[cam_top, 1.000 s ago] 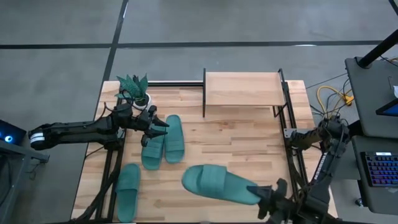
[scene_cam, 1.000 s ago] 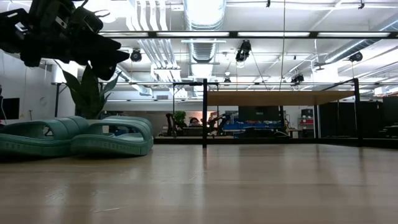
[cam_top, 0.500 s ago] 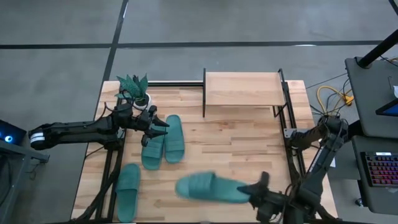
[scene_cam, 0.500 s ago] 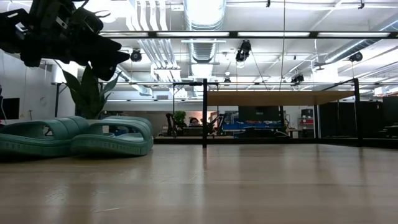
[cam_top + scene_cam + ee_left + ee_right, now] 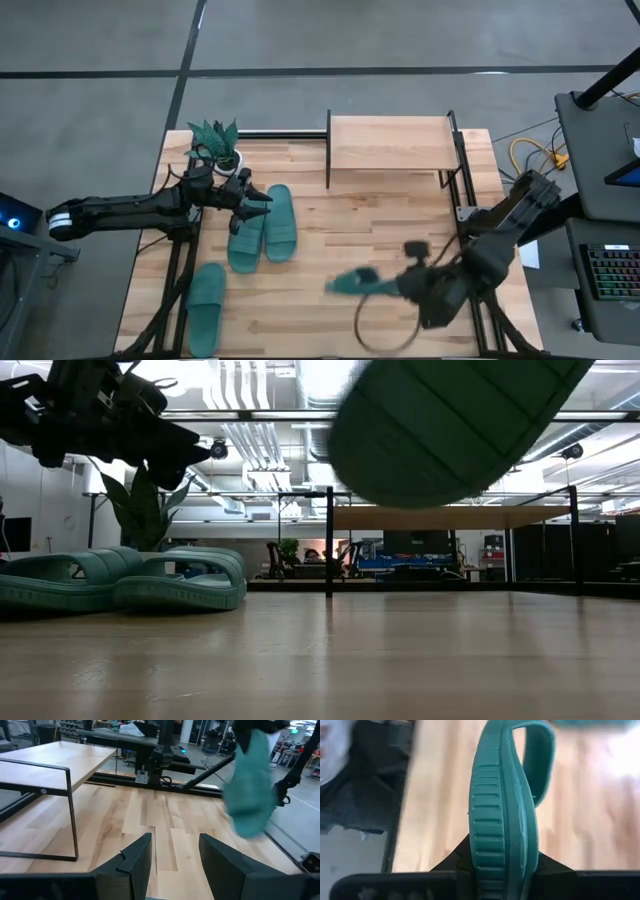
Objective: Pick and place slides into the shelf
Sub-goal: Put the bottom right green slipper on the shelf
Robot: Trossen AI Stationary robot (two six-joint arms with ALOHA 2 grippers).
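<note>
Slide [image 5: 352,283] carried edge-up above the table's front edge, clamped in the right gripper [image 5: 497,865]; shelf [image 5: 388,142] at the far edge. Left gripper [image 5: 172,855] spread above two slides [image 5: 263,228]. Could twist loose if swung fast.

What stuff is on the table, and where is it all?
Slides on the table: three, teal-green; two side by side near the left arm, one nearer the front-left edge.
Lifted slide: one, teal-green, in the air right of centre.
Shelf: one, light wood top, black frame, at the back.
Plant: one, green in a white pot, back-left corner.
Cables: yellow, off the right side.
Left gripper: dark, open, above the pair.
Right gripper: dark, clamping the lifted slide.
</note>
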